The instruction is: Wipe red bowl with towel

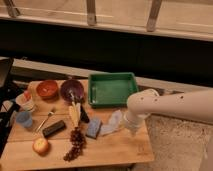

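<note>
The red bowl (48,89) sits at the table's far left, next to a darker purple bowl (72,90). The pale towel (112,123) lies crumpled on the wooden table (115,150), right of a blue sponge (93,128). My white arm reaches in from the right and bends down. Its gripper (129,131) hangs at the towel's right end, open, mostly hidden behind the wrist. It is far from the red bowl.
A green tray (112,89) stands at the back, just behind the arm. Also on the table are an apple (40,146), grapes (75,145), a black bar (54,128), a blue cup (23,119), a white cup (26,101), a fork (46,120) and a yellow item (75,113).
</note>
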